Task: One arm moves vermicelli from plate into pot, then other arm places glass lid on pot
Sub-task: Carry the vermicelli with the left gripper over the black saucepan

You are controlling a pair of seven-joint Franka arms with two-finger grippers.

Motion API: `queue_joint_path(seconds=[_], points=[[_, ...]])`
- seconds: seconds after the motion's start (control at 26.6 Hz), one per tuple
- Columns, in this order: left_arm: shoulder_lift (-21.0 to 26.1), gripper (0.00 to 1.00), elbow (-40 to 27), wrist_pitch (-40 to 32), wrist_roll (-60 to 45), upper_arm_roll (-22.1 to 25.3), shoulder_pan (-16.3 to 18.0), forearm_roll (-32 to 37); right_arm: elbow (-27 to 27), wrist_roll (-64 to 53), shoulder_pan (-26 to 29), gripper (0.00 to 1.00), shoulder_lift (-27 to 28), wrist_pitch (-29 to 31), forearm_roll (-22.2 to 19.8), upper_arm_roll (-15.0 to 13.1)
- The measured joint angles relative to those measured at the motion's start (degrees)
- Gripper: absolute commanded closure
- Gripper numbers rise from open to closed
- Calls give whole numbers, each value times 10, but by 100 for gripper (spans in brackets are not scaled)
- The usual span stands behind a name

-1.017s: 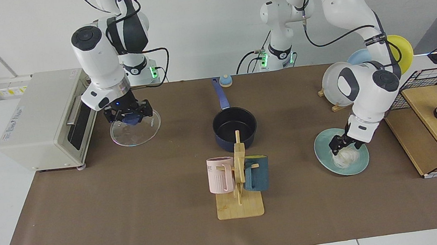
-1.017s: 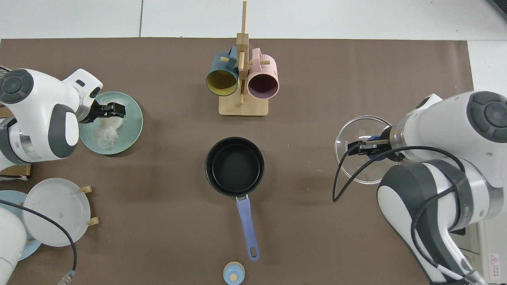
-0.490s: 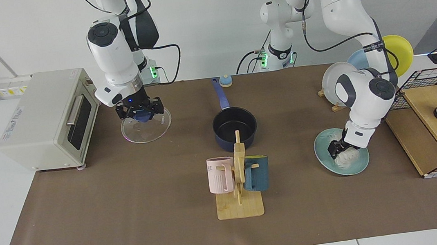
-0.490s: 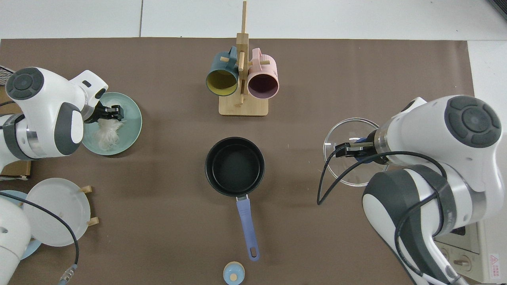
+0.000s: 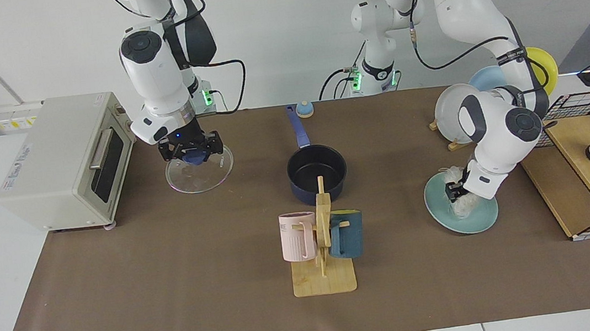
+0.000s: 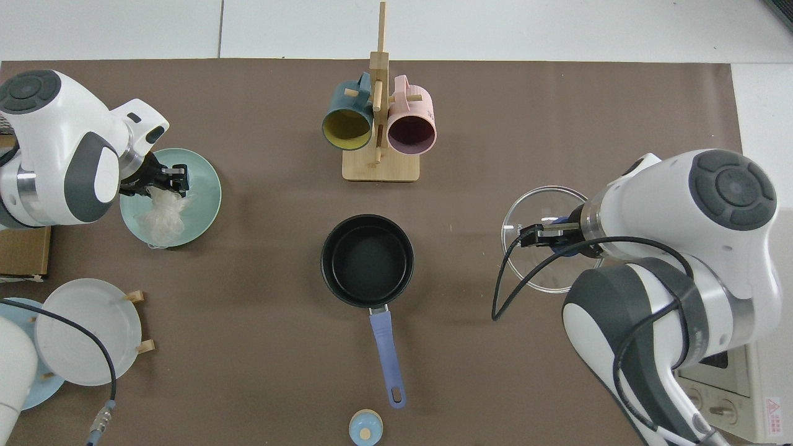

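Although both our arms are already at work, neither step of the task is finished: the pot [image 5: 317, 174] is empty, its black inside bare in the top view, and it has no lid on it.

Our left gripper [image 5: 457, 192] is over the plate [image 5: 487, 217], closed on the vermicelli [image 5: 463, 207]. The clump hangs from the fingers, its lower strands reaching down to the plate or just above it; we cannot tell whether they touch. We judge the lift as just begun, with the carry across to the pot and the drop all left to do.

Our right gripper [image 5: 191, 152] is clamped on the blue knob of the lid [image 5: 200, 170], which it holds level, raised off the mat near the toaster oven [image 5: 60, 160] and well apart from the pot. The lid comes second, so we judge it must wait until the noodles are in.

As for other containers, two mugs [image 5: 322, 234] hang on the wooden rack [image 5: 325, 262] in front of the pot, both empty in the top view.
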State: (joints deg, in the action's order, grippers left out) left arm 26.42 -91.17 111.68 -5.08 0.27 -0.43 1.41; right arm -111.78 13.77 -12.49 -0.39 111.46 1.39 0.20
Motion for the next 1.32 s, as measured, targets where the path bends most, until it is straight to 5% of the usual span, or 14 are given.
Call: queue_joint_path(seconds=[0.3,0.64,0.83,1.02,1.32], points=[[-43,100,14,-30,-116,-52,-1,0,1,12,-2,95,0,0,8,0],[-83,100,14,-49,-273,-181,-6,3,1,38,-20,95,2,3,10,1],[-100,100,11,-48,-331,-232,-36,48,1,39,-21,95,3,8,10,0],[-122,100,-26,1,-378,-267,-66,71,1,39,-21,95,4,9,10,-2],[-151,100,-129,92,-401,-295,-69,72,1,39,-21,95,4,9,10,-3]])
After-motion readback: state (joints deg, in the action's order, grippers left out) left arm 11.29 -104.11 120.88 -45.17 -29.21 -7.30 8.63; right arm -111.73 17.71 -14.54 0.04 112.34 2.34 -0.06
